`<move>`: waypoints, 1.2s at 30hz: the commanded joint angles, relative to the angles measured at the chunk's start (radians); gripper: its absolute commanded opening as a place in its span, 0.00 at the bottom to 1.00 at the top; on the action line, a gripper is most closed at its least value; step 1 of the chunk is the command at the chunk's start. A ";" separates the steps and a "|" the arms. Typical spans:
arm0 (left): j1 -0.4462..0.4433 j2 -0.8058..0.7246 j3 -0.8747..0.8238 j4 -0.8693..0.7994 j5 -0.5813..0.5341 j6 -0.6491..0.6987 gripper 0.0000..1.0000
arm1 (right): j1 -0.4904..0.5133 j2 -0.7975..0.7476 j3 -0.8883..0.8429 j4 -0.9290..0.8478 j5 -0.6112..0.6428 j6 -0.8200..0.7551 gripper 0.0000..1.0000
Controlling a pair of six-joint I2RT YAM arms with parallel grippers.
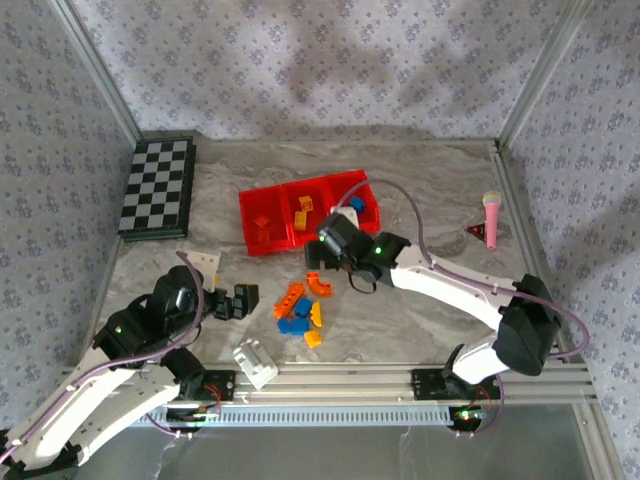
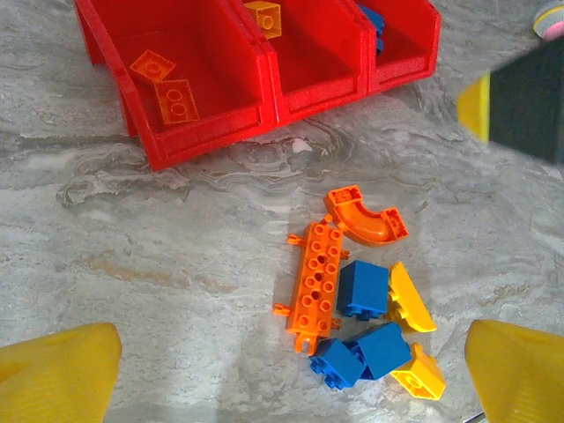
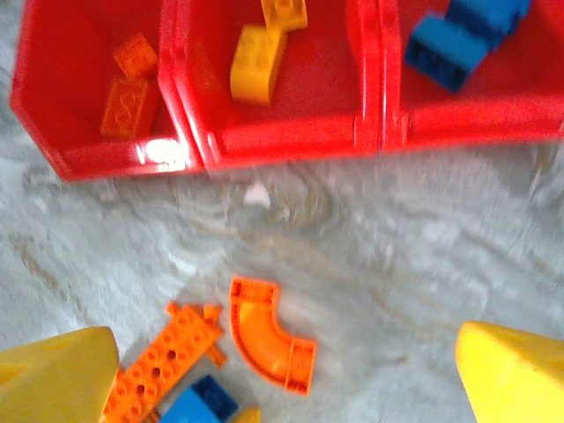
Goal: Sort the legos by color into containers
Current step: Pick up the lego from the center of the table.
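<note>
Landmark: the containers [image 1: 262,205], three red bins joined in a row on the marbled table [image 1: 430,180]

Contents, from the right wrist view: left bin holds two flat orange pieces [image 3: 128,88]; middle bin, yellow bricks [image 3: 257,62]; right bin, two blue bricks [image 3: 463,40]

Loose legos [image 2: 361,300] lie in a tight pile on the table, on the near side of the containers and apart from them. The pile has a long orange plate [image 2: 317,282], a curved orange piece [image 2: 366,216] at the end closest to the containers, and blue bricks [image 2: 363,289] and yellow pieces [image 2: 410,300] touching one another

Right gripper [image 3: 282,379]: fingers spread wide, nothing between them; hangs just in front of the containers, over the curved orange piece

Left gripper [image 2: 289,370]: also wide, empty; in front of the containers and off to their left, level with the pile

Checkered board [image 1: 157,187] lies left of the containers; white block [image 1: 256,362] sits well in front of them, past the pile
</note>
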 commanded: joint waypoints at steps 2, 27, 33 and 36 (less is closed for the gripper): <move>-0.008 0.009 0.000 0.010 0.017 0.013 1.00 | 0.076 0.031 -0.077 -0.007 0.018 0.159 0.99; -0.009 0.010 -0.001 0.010 0.026 0.008 1.00 | 0.002 0.373 0.190 -0.247 -0.087 -0.224 0.94; -0.009 0.010 0.001 0.006 0.024 0.008 1.00 | 0.007 0.432 0.257 -0.250 -0.106 -0.256 0.94; -0.009 0.011 0.000 0.006 0.025 0.007 1.00 | 0.013 0.455 0.276 -0.251 -0.120 -0.261 0.95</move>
